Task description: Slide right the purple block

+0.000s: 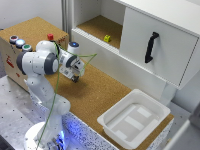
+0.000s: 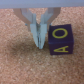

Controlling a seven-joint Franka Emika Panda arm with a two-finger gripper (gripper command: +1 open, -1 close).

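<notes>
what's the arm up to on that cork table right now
A Franka Panda arm has lowered its pincer to the cork table, right beside the purple block with yellow letters. The fingers are pressed together and grip nothing; they sit against the block's side, seemingly to push it. A white bin sits further along.

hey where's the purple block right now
In the wrist view, the purple block sits on the cork tabletop, right beside the gripper fingertips.
</notes>
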